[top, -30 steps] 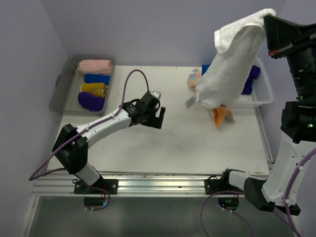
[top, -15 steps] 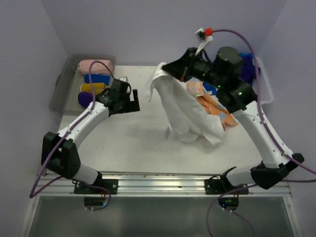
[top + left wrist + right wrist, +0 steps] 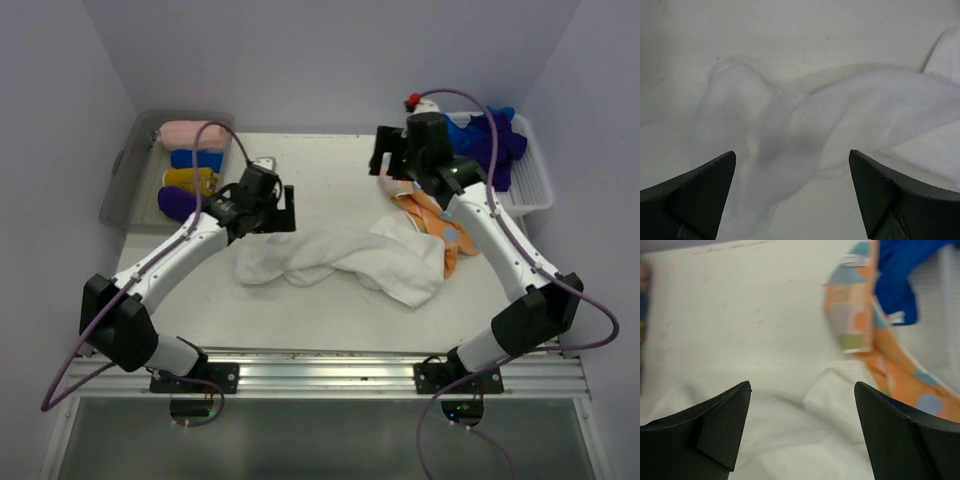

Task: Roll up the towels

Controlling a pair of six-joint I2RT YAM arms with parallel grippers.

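Now, the white towel lay crumpled mid-way along the counter, nearer its front edge. My left gripper hung spread wide over its left end. My right gripper, equally wide and empty, sat toward the back-right corner. I judged flattening came next, before rolling.

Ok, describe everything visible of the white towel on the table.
The white towel is a soft, terry-looking cloth lying unrolled and crumpled in a long bunch across the middle of the table, thickest at its right end. That end touches the orange patterned cloth. Neither gripper holds it: the left gripper is open above its left end, the right gripper open behind its right half.
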